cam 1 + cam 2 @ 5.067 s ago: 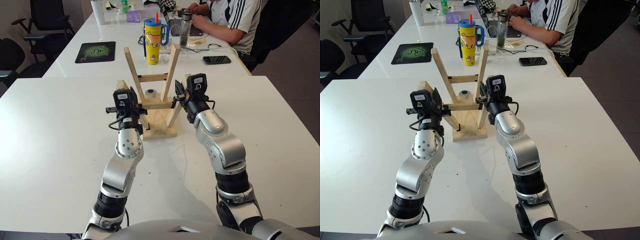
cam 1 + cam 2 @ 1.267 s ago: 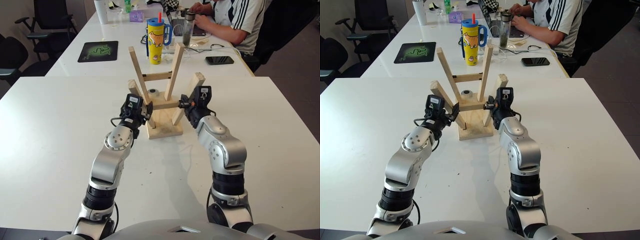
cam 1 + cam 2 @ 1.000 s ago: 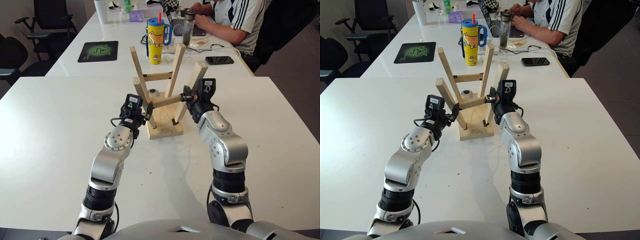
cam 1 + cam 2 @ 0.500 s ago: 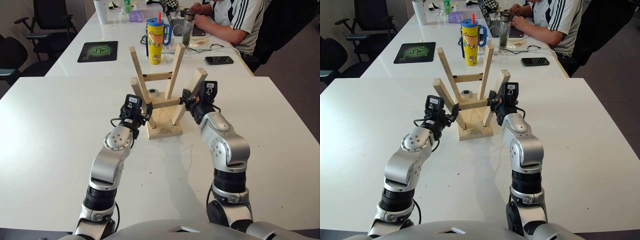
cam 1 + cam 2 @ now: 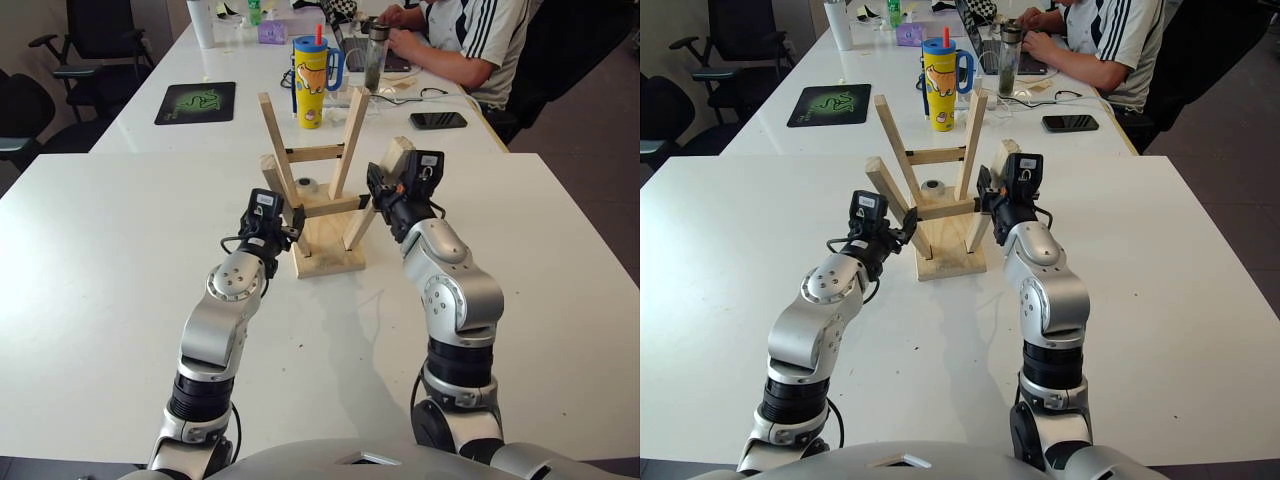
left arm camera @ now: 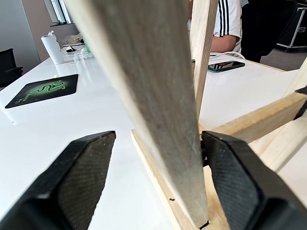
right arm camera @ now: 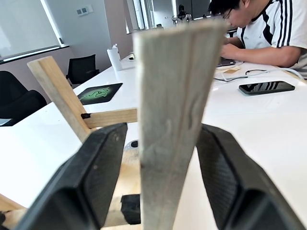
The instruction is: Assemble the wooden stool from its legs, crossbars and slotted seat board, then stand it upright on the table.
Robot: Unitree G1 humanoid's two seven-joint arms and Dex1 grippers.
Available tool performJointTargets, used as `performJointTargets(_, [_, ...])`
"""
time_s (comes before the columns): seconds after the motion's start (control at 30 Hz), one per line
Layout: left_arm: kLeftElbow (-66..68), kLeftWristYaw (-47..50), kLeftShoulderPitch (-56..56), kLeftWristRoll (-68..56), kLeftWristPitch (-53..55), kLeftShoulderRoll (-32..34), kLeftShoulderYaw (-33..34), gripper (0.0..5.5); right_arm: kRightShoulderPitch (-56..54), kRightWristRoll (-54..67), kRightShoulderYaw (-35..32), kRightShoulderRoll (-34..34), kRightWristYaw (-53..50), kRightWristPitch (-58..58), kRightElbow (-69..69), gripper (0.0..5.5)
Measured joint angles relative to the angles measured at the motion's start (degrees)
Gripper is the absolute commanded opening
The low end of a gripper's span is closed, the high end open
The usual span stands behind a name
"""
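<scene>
A: Nearest us, the left gripper (image 5: 286, 220) sits low on the near-left leg (image 6: 158, 96) of the stool (image 5: 327, 205). Fingers?

B: Spread around it. One pad (image 6: 235, 187) sits against the wood, the other pad (image 6: 81, 182) stands off with table showing in the gap.

A: And across from it?

B: The right gripper (image 5: 383, 188) is high on the near-right leg (image 7: 172, 96), close to its tip. Its pads (image 7: 91, 182) straddle the leg narrowly, with slivers of gap, so not clamped.

A: Where's the stool itself?

B: Upside down, mid-way across the white table (image 5: 120, 280). The seat board (image 5: 330, 260) lies flat on the surface and all four legs point up. The two far legs lean apart, tied by a crossbar (image 5: 312, 153).

A: Something small just behind it?

B: A little round grey object (image 5: 302, 185) on the table, between the legs. I can't tell what it is.

A: On to the second table (image 5: 230, 120) beyond.

B: A black mat (image 5: 195, 102) with a green design is on the left, a phone (image 5: 437, 120) on the right. Between them stands a yellow cup (image 5: 312, 80), lidded in blue, with a red straw (image 5: 319, 35) standing in it. Whatever it holds is hidden.

A: Farther on?

B: A dark capped bottle (image 5: 374, 60), contents unreadable, and a white tumbler (image 5: 203, 22) at the far left, lid on.
</scene>
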Motion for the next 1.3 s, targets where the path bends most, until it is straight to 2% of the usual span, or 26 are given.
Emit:
performJointTargets(0.67, [-2.76,0.23,-4.06,0.25,-1.15,-0.78,3.03,3.33,-7.01,-1.66,-0.69,-2.69,-0.08,-7.01,-1.3,2.53])
performJointTargets(0.9, [-6.4,-2.7,-11.71,0.11,-2.69,4.19,5.53,3.33,-15.19,-1.38,-3.78,-5.75,0.73,-8.37,0.34,2.53])
performJointTargets(1.07, [-7.2,-5.11,-23.81,-4.56,-0.83,6.14,11.62,3.33,-21.74,-0.05,-6.62,-9.48,3.21,-10.92,8.43,2.53])
performJointTargets(1.2, [1.87,-3.69,-31.93,-9.0,-0.62,5.12,19.02,3.33,-30.11,2.33,-9.57,-11.42,5.03,-15.09,15.77,2.53])
performJointTargets(1.3, [7.84,-2.91,-33.96,-11.16,0.89,3.94,20.67,3.33,-33.57,3.89,-9.74,-11.56,7.55,-19.36,18.27,2.53])
